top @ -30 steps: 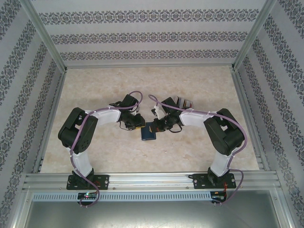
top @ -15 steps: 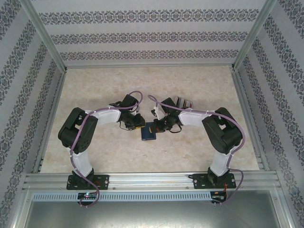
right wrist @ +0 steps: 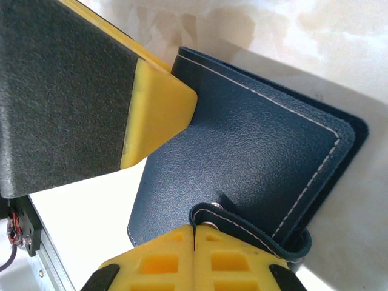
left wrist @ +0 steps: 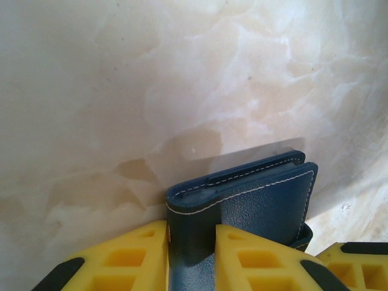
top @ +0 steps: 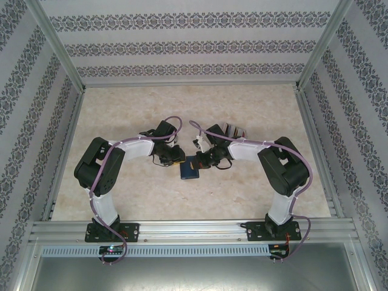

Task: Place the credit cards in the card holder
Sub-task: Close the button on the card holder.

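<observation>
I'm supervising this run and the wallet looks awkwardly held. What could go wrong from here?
1. The right end effector pinches just the thin snap tab; pulling may let it slip free.
2. The left end effector clamps both covers of the card holder near its edge, so opposing pulls could twist or drop it.

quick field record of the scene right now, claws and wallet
left claw: shut on the card holder, gripping one edge
right claw: shut on the snap tab
card holder: navy, folded, white stitching, held between both claws
surface: marbled beige table
</observation>
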`<control>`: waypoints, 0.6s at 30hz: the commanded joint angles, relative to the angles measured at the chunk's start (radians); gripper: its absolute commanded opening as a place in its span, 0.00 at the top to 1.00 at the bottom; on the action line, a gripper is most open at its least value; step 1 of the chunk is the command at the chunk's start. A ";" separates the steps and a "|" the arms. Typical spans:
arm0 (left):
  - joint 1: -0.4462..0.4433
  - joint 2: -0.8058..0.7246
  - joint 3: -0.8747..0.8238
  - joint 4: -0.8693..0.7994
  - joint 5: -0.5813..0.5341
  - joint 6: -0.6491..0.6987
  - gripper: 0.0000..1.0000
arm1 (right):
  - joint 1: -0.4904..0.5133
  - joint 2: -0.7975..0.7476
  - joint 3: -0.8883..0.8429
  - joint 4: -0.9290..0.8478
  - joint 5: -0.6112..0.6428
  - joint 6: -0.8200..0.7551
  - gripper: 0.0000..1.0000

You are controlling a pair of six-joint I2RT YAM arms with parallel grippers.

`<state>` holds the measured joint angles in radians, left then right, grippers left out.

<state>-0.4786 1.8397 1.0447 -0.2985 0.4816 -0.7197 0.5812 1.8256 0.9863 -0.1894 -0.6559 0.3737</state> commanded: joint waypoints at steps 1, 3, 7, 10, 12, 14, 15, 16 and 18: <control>-0.022 0.073 -0.030 -0.045 -0.075 0.000 0.76 | -0.011 -0.016 -0.015 0.042 -0.017 0.016 1.00; -0.022 0.072 -0.031 -0.045 -0.072 0.003 0.76 | -0.013 -0.025 -0.019 0.040 -0.014 0.016 1.00; -0.022 0.069 -0.031 -0.051 -0.078 0.009 0.76 | -0.015 -0.024 -0.019 0.044 -0.019 0.020 1.00; -0.021 0.069 -0.035 -0.047 -0.077 0.009 0.76 | -0.012 -0.006 -0.017 0.041 -0.018 0.023 1.00; -0.021 0.073 -0.035 -0.047 -0.073 0.008 0.76 | -0.008 0.006 -0.016 0.036 -0.016 0.023 1.00; -0.021 0.075 -0.033 -0.045 -0.071 0.009 0.76 | -0.004 0.014 -0.014 0.032 -0.016 0.022 1.00; -0.021 0.076 -0.034 -0.045 -0.072 0.009 0.76 | -0.002 0.018 -0.012 0.026 -0.013 0.021 1.00; -0.020 0.077 -0.034 -0.044 -0.071 0.009 0.76 | 0.000 0.024 -0.010 0.022 -0.013 0.021 1.00; -0.020 0.076 -0.034 -0.044 -0.071 0.008 0.76 | 0.002 0.031 -0.003 0.008 -0.012 0.015 1.00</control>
<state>-0.4786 1.8397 1.0451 -0.2985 0.4816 -0.7189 0.5732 1.8294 0.9791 -0.1619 -0.6586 0.3904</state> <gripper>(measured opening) 0.239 0.054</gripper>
